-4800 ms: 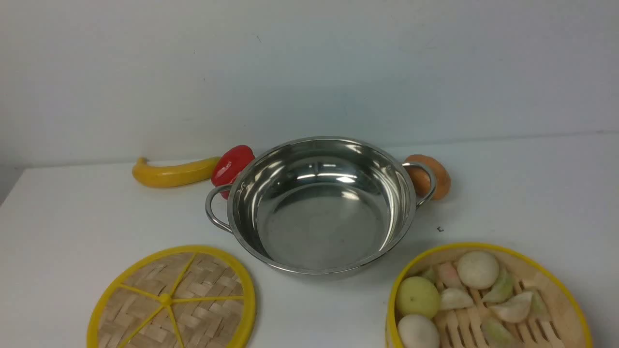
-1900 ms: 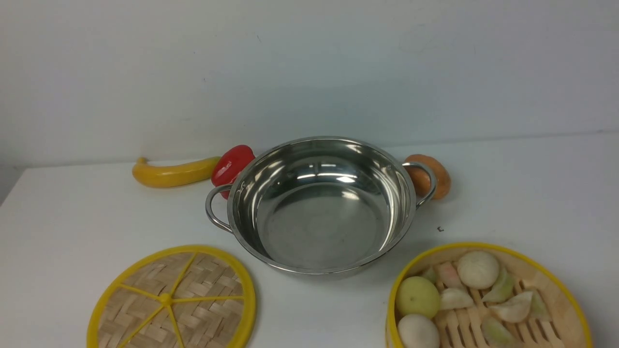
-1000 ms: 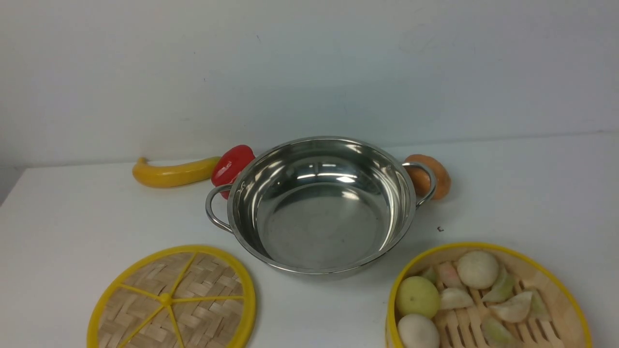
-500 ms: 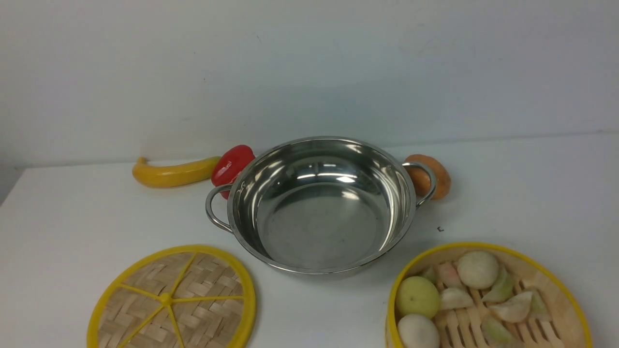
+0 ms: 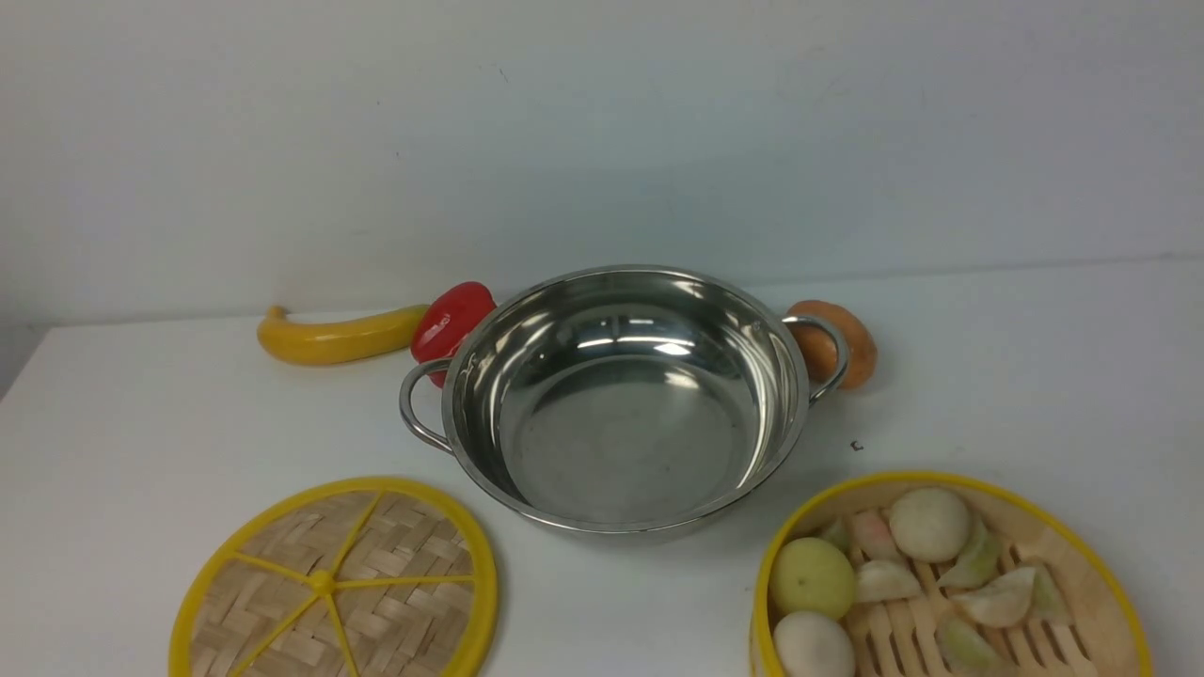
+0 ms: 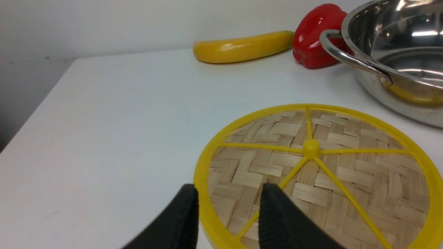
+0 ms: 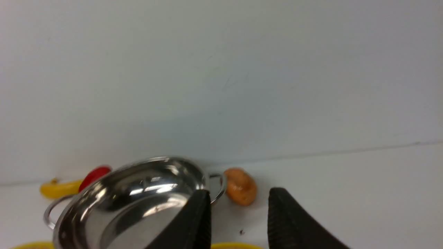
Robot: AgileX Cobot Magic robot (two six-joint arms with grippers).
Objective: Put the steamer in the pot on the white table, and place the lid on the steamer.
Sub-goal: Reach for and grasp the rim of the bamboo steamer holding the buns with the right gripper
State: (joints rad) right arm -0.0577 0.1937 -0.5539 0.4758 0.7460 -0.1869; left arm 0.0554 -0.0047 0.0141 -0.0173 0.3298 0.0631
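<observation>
Front view, steamer (image 5: 1096,606) cut off, lid (image 5: 324,583) clipped

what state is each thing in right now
pot, upright, empty, on the white table
steamer, upright on the table beside the pot, uncovered, buns and dumplings inside
lid, lying flat on the table, off the steamer
left gripper, open, jaws above the lid's rim
right gripper, open, holding nothing
banana, lying left of the pot
</observation>
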